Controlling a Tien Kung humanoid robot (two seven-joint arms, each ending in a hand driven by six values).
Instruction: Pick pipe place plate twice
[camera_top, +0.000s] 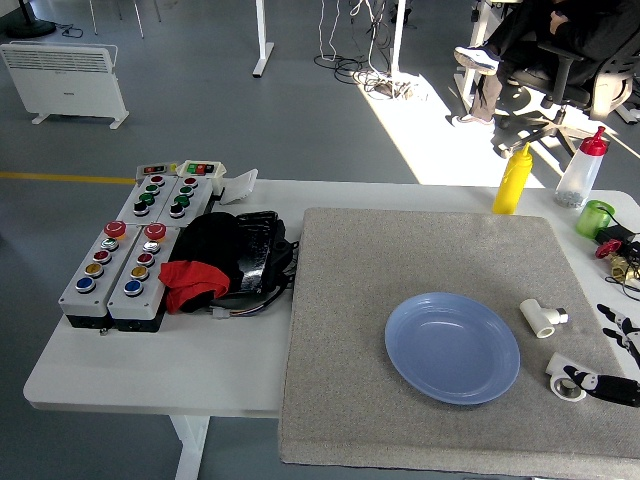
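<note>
Plate (452, 348): smooth blue dish, round and shallow with a raised rim, nothing in it, lying on the mat right of centre.
Pipe fitting (541, 318): short white plastic tee, glossy, lying on its side on the mat just right of the plate, apart from the rim.
Second pipe piece (567, 381): white ring-shaped fitting with a dark hollow, on the mat near the right edge, below the tee.
Right hand (612, 388): black fingers enter from the lower right edge and reach to the ring-shaped fitting, above it but not yet touching it; only the tips show, so how far they are curled I cannot tell.
Mat (400, 260): grey, coarse felt-like square covering the right half of the surface.
Surface (150, 365): white, matte, with rounded corners.
Button boxes (128, 268): four grey rectangular boxes with red, green, yellow and blue round buttons, at the left.
Cloth bundle (222, 262): crumpled black and red fabric beside the boxes.
Bottles (512, 180): yellow squeeze bottle and a clear red-capped one at the far edge.
Room: grey floor, a sunlit patch, a white heater (65, 82) at upper left, a person seated on a chair at upper right.
</note>
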